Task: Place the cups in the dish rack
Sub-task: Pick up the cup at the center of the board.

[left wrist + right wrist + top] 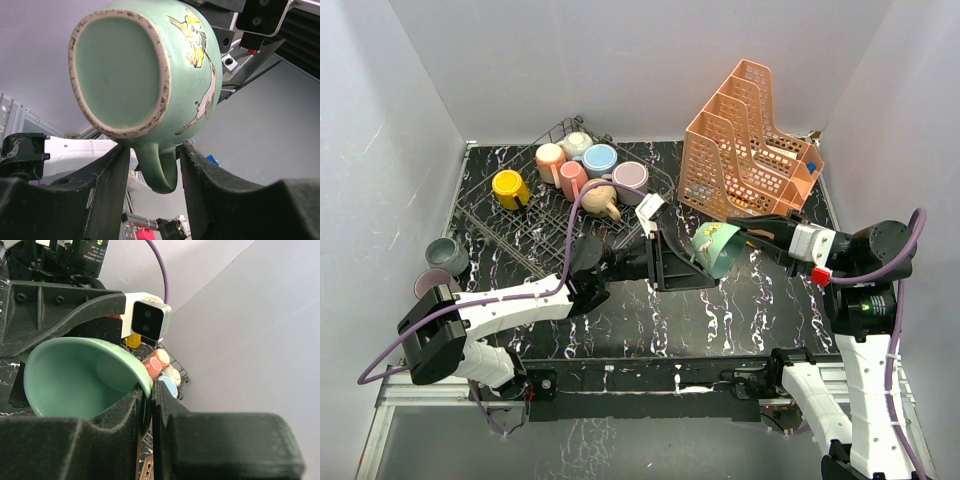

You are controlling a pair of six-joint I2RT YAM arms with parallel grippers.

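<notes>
Sideways, green cup [717,250], mouth facing right pincer [148,402]

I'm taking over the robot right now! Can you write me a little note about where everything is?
Right gripper: shut on the rim of the green cup, held above the table.
Left gripper: straddles its handle, not yet closed on it.
Done: seven cups are in the dish rack.
To do: rack the green cup, then the two cups on the table left of the rack.
</notes>
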